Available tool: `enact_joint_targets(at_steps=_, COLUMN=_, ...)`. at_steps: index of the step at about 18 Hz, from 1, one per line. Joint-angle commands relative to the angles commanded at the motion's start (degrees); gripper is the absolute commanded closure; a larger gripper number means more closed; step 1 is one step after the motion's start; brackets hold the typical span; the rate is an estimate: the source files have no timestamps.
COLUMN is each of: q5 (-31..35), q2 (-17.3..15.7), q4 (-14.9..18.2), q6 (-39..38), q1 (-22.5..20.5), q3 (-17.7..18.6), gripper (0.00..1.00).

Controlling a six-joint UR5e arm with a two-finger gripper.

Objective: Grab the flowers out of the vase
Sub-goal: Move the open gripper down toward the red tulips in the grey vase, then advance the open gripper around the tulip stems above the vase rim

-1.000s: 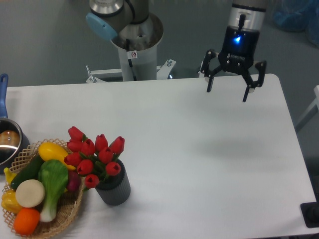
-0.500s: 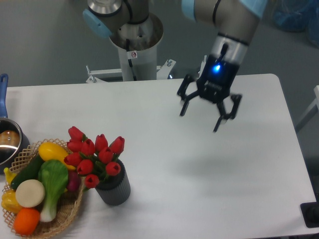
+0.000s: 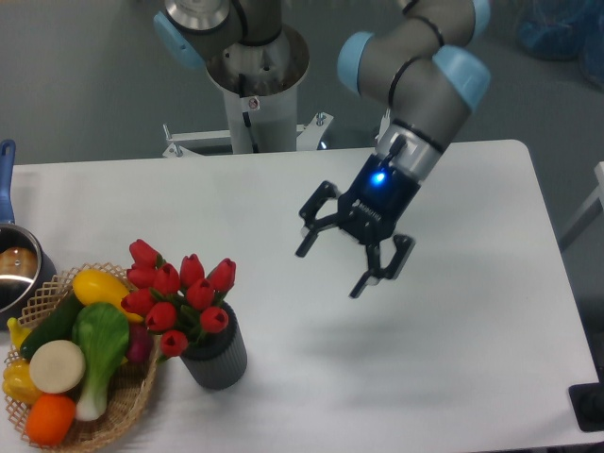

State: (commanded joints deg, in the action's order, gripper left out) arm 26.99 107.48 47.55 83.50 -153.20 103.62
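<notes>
fig.: gripper (image 3: 345, 261), fingers spread, has swung from upper right toward frame centre, tilted lower left. flowers (image 3: 178, 295) sit untouched in vase (image 3: 216, 354), lower left, well apart. approach phase, grasp not begun.

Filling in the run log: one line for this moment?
phase: approach | gripper: open, empty, above table | flowers: in vase, untouched | contact: none
</notes>
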Motion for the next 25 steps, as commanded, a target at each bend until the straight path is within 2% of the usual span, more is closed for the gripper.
enact_joint_targets(at_steps=4, q5=-0.70, q2=1.76, q4=0.09, q6=0.09, q1=3.34, q3=0.62, gripper=0.00)
enact_joint_targets(at_steps=9, q5=-4.83, q2=2.29, q4=0.09, q6=-0.35, q1=3.79, q3=3.07, gripper=0.00)
enact_joint_targets(at_steps=13, q5=-5.54, q2=2.29, q4=0.18, q6=-0.70, q1=3.79, q3=4.39, gripper=0.00)
enact_joint_targets(at_steps=21, q5=-7.39, q2=3.34, q4=0.18, q6=-2.72, q1=5.10, q3=3.43, gripper=0.00)
enact_joint_targets(at_steps=25, q5=-7.21, q2=5.27, q4=0.18, q6=-2.46, q1=6.95, q3=1.15, gripper=0.00)
